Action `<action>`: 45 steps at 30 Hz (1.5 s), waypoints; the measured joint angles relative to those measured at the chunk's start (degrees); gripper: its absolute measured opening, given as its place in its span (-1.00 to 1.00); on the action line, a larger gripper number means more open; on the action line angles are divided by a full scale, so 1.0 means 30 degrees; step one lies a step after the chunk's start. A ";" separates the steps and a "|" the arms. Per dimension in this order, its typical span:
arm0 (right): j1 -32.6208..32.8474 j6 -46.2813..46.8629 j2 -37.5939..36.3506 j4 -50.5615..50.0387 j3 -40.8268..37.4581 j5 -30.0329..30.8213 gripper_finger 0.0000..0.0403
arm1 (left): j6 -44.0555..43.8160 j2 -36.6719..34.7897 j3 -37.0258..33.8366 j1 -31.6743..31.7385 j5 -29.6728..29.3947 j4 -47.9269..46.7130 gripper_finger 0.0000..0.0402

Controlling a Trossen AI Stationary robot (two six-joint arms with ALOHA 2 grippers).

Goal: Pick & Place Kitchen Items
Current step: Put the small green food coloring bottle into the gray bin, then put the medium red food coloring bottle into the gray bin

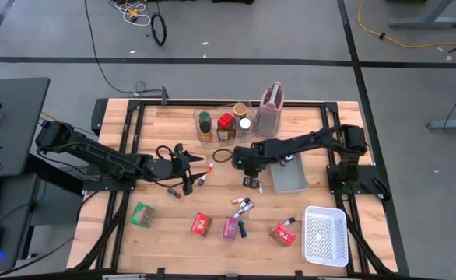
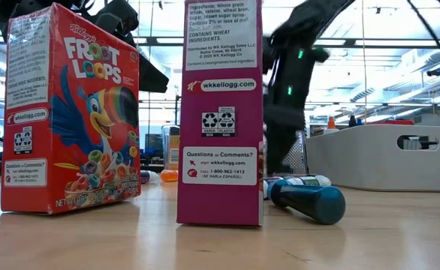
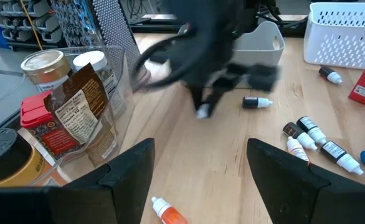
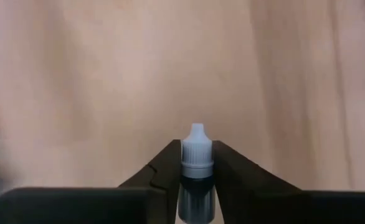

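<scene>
On the wooden table (image 1: 173, 225), right end effector (image 4: 197, 163) clamped on white-capped bottle (image 4: 196, 149), left end effector (image 3: 198, 171) apart

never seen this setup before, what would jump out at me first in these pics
The right gripper near the table's middle has its fingers pinched on a tiny white-capped bottle. The left gripper hangs open nearby, over an orange bottle. Behind them a clear bin holds spice jars.

grey floor (image 1: 290, 31) strewn with cables (image 1: 159, 29), dark desk (image 1: 10, 117) alongside.
</scene>
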 joint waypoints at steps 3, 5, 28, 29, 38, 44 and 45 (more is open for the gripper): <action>0.0792 0.0888 -0.1183 -0.0459 0.0051 0.0379 -0.57 | 0.0002 0.0000 0.0000 -0.0005 0.0007 -0.0005 0.32; 0.1288 0.1559 -0.1940 -0.1074 0.0051 0.0751 -0.58 | -0.0002 0.0005 0.0000 0.0002 0.0007 -0.0005 0.32; 0.3889 1.0893 -0.9058 -0.4461 -0.6515 0.2071 -0.56 | 0.0002 0.0007 0.0015 0.0002 0.0007 0.0002 0.32; 0.3889 1.0844 -0.9058 -0.3492 -0.7131 0.1970 -0.56 | 0.0002 0.0007 0.0015 0.0002 0.0007 0.0002 0.32; 0.3882 1.0236 -0.9050 -0.1197 -0.8641 0.3481 -0.32 | 0.0002 0.0007 0.0015 0.0002 0.0161 -0.0005 0.32; 0.3747 1.0177 -0.9059 -0.1244 -0.8621 0.3308 -0.05 | 0.0002 0.0007 0.0015 0.0002 0.0309 0.0006 0.32; 0.3702 1.0261 -0.9065 -0.1362 -0.8535 0.3279 -0.02 | 0.0005 0.0007 0.0015 0.0002 0.0310 0.0020 0.32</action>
